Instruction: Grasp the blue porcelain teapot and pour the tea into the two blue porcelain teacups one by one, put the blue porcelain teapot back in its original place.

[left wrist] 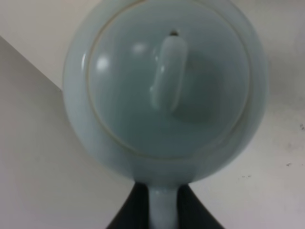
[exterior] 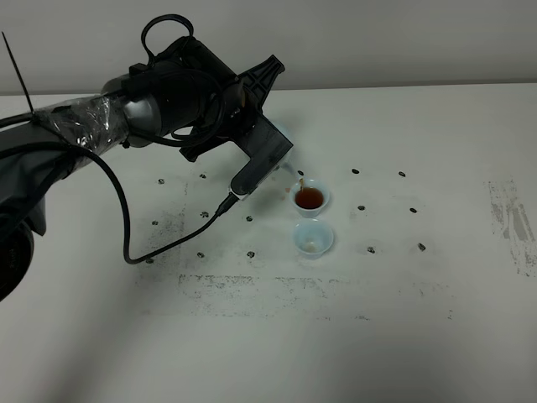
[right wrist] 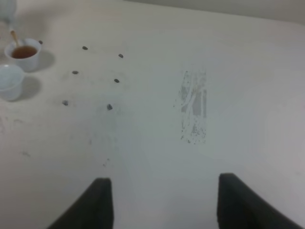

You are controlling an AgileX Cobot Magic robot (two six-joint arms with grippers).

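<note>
My left gripper [exterior: 267, 159] reaches to the table's middle, shut on the loop handle [left wrist: 162, 210] of the pale blue teapot [left wrist: 167, 81]. The knobbed lid fills the left wrist view. In the high view the arm hides most of the pot. A thin stream of dark tea [exterior: 298, 182] falls into the far teacup [exterior: 310, 198], which holds reddish-brown tea. The near teacup [exterior: 313, 239] stands just in front of it and looks nearly empty. My right gripper [right wrist: 167, 205] is open and empty, high over bare table well to the right of both cups [right wrist: 23, 52].
Small dark dots [exterior: 361, 207] mark the white table around the cups. A scuffed grey patch [exterior: 512, 222] lies at the right and a faint scuffed band [exterior: 319, 290] in front of the cups. The left arm's black cable [exterior: 126, 227] trails over the table.
</note>
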